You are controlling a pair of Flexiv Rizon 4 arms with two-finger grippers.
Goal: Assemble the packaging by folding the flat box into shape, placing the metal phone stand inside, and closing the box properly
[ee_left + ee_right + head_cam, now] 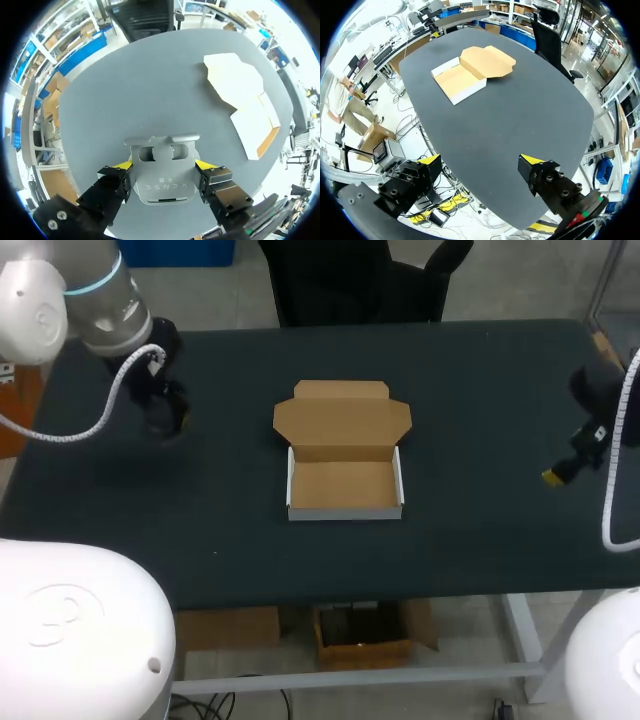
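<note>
The folded cardboard box (345, 487) stands at the middle of the table, its lid (343, 420) laid open toward the far side and its tray empty. Over the left part of the table, my left gripper (162, 416) hangs well away from the box. In the left wrist view that gripper (162, 169) is shut on the grey metal phone stand (161, 150), one finger on each side, and the box (250, 107) lies ahead, off to one side. My right gripper (557, 476) is at the right edge, open and empty. Its wrist view (482, 162) shows the box (460, 80) far ahead.
The dark table top (480, 390) stretches bare all around the box. Its front edge runs just below the box, and the right edge lies close under my right gripper.
</note>
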